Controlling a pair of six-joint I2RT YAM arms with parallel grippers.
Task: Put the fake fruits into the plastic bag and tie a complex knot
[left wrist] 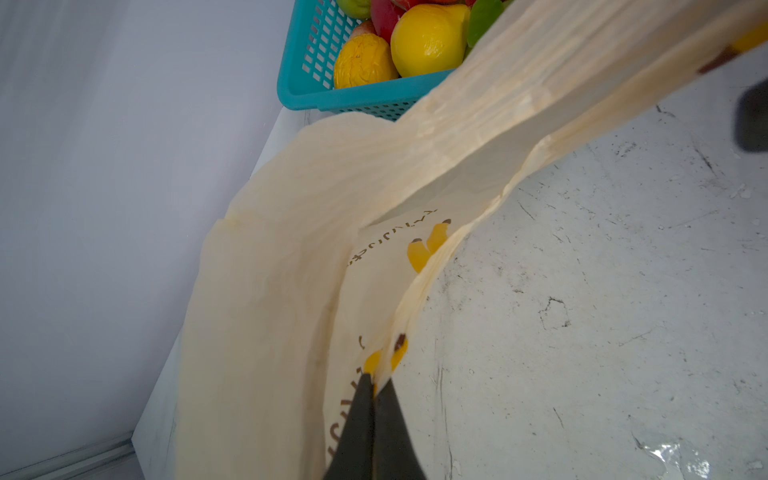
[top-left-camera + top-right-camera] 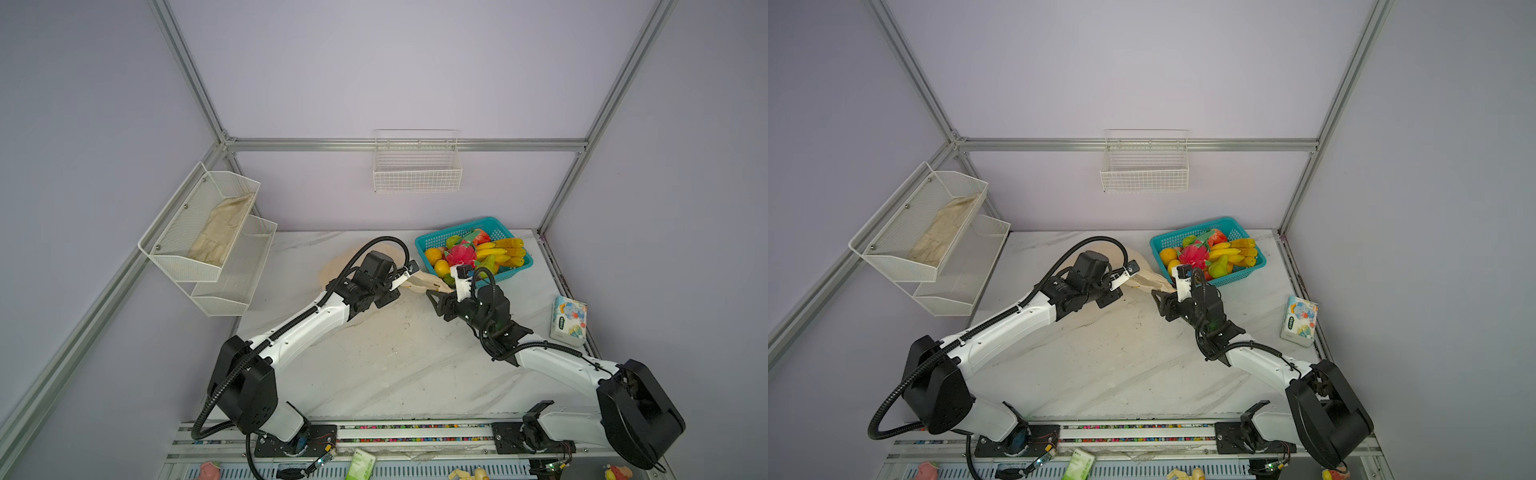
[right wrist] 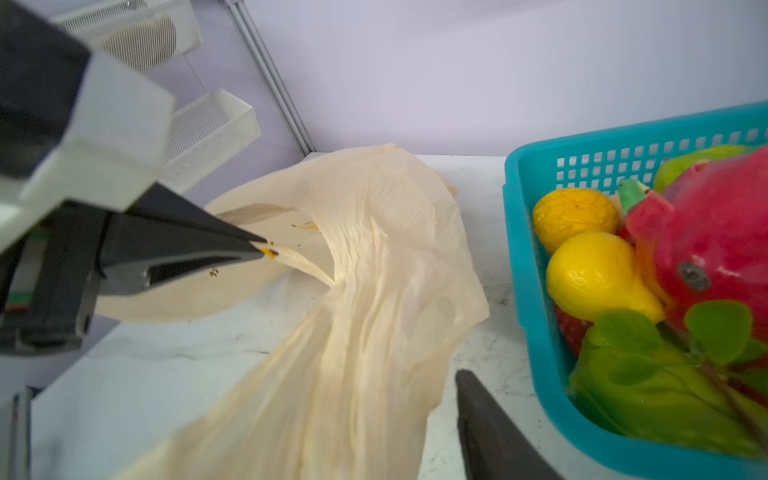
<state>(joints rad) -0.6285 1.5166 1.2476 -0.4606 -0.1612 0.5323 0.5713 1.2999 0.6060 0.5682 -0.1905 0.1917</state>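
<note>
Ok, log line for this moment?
left jaws: shut on plastic bag | right jaws: at bag, grip unclear | fake fruits: in teal basket | knot: not tied

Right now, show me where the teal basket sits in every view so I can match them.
Both top views: teal basket at the table's far right, near the back wall.
Left wrist: teal basket's corner shows beyond the plastic bag's lifted edge.
Right wrist: teal basket stands beside the plastic bag.
Shared landmark: the plastic bag, next to it everywhere.
</note>
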